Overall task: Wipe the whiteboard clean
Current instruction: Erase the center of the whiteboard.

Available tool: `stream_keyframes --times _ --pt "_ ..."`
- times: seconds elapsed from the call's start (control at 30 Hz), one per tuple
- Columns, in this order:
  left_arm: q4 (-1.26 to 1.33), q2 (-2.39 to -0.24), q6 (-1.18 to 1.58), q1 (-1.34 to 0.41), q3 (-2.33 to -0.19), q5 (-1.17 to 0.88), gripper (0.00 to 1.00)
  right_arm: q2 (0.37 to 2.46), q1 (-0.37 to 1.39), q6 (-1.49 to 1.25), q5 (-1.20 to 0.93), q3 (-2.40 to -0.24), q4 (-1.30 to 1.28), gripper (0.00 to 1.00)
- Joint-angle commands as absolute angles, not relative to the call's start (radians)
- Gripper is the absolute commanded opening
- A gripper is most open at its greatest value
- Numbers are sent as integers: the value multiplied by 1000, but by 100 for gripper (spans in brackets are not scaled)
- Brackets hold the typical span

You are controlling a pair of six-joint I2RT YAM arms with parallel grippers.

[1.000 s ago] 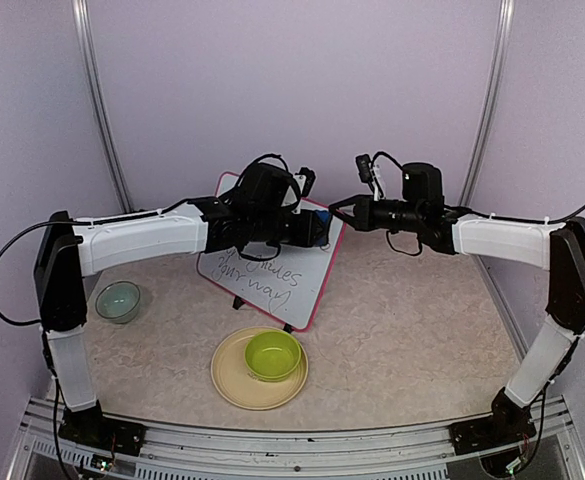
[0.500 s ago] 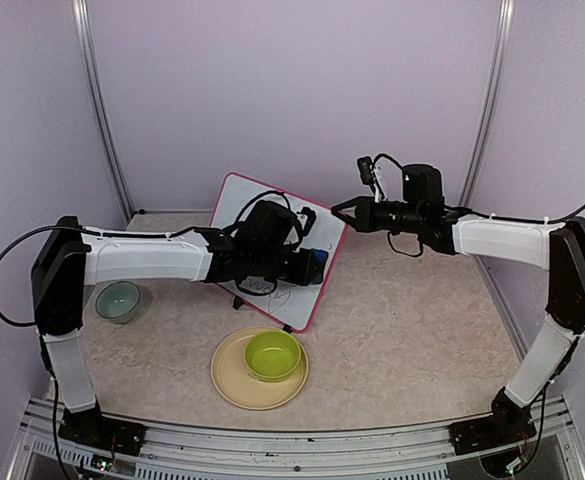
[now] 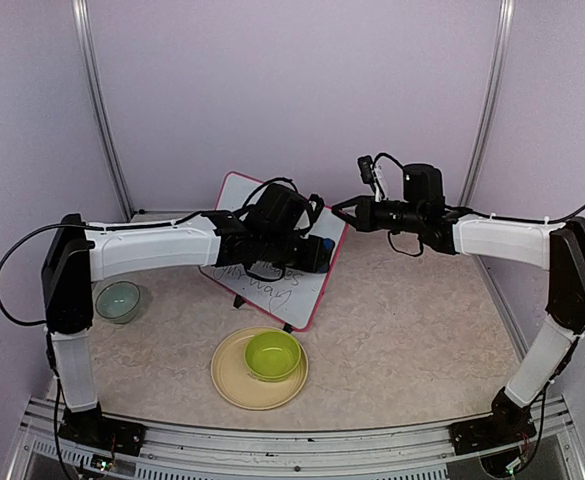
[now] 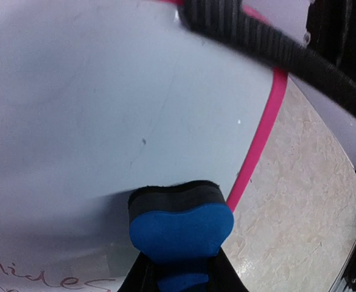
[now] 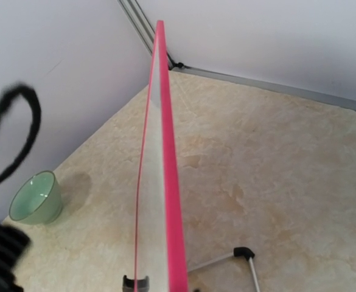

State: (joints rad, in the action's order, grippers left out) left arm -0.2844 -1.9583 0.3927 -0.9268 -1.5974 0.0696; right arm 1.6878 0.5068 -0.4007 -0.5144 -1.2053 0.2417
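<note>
The whiteboard (image 3: 238,196), white with a pink frame, stands tilted at the table's back middle. Dark handwriting (image 3: 270,286) shows on its lower part, and the upper part is wiped. My left gripper (image 3: 315,253) is shut on a blue eraser with a black felt face (image 4: 181,225), which presses on the whiteboard (image 4: 104,103) near its right pink edge (image 4: 264,131). Handwriting (image 4: 41,283) lies below and left of the eraser. My right gripper (image 3: 344,214) is shut on the board's upper right edge, and the pink frame (image 5: 170,188) runs edge-on straight from its jaws.
A yellow plate (image 3: 228,385) holding a green bowl (image 3: 273,354) sits in front of the board. A pale green cup (image 3: 118,300) stands at the left, seen also as the cup (image 5: 38,198). The board's black foot (image 5: 244,252) rests behind it. Walls close in on three sides.
My left gripper swept the eraser down the board's right side, then back up a little. The right gripper and the board have stayed put.
</note>
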Motion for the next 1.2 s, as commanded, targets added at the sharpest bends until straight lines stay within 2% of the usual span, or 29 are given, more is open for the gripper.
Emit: stream_keyframes --times 0.0,0.63,1.17 --pt "-291 -2006 373 -922 -1685 141 5 1654 532 -377 -582 -1209 269 0" --pt "-266 -1959 382 -969 -1427 278 4 1664 532 -378 -597 -1217 256 0" --pt "5 -1924 142 -968 -1485 188 3 1553 531 -305 -622 -1181 161 0"
